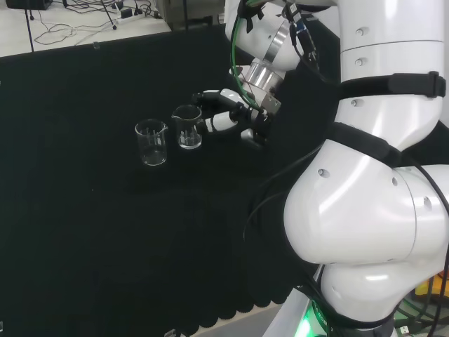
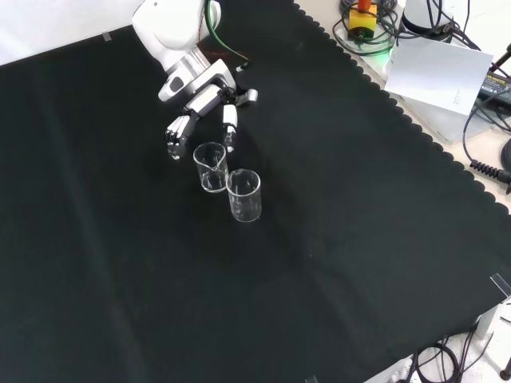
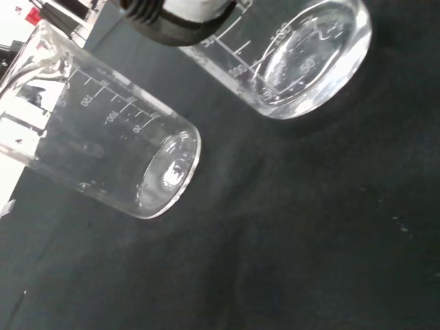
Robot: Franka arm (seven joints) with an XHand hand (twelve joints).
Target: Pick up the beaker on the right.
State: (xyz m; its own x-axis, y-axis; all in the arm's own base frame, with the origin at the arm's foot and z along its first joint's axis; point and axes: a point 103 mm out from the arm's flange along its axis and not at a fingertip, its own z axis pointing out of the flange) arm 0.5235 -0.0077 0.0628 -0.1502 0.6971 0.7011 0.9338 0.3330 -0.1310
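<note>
Two clear beakers stand upright on the black cloth [image 1: 84, 232] — the right beaker [image 1: 187, 127] and the left beaker [image 1: 151, 142] at its eight o'clock in the head view; the hand [image 1: 226, 116], fingers spread, flanks the right beaker without clasping it.

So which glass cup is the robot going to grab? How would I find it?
Look at the big black cloth and find the black and white hand reaching down. Two clear glass beakers stand together there. It is the beaker right at the fingertips; the other beaker stands farther from the hand.
</note>
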